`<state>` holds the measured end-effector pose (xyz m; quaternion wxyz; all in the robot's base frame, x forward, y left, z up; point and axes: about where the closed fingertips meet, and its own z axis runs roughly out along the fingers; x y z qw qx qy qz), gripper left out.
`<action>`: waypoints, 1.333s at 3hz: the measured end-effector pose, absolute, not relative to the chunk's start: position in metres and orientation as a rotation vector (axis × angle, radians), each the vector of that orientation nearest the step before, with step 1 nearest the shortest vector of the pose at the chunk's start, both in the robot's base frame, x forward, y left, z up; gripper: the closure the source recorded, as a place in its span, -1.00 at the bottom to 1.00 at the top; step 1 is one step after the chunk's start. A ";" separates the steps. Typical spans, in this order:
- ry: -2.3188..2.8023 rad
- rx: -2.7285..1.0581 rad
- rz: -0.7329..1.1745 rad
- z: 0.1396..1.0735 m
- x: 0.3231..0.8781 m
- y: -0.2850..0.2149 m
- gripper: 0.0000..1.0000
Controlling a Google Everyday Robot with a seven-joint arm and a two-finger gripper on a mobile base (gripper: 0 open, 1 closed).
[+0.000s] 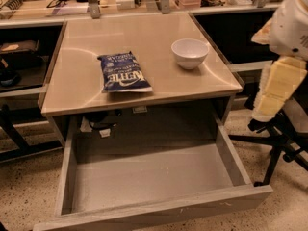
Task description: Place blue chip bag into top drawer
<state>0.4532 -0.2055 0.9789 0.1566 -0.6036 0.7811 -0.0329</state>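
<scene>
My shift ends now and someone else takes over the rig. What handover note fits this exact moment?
Pincer: at the right edge of the view, beside the table and away from the bag.
Blue chip bag: lying flat on the beige tabletop, left of the white bowl.
Top drawer: pulled open below the tabletop.
Done: drawer is open.
Left: reach over, grasp the bag, lift it and set it in the drawer.

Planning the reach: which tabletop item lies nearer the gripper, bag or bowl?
The white bowl, on the tabletop's right side; the gripper hangs beyond the right edge, while the blue chip bag lies further left.
</scene>
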 end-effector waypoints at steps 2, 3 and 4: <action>2.209 -1.830 -0.019 0.978 0.536 -0.128 -1.00; 2.159 -1.889 -0.004 0.981 0.568 -0.081 -1.00; 2.118 -1.879 -0.009 0.985 0.577 -0.068 -1.00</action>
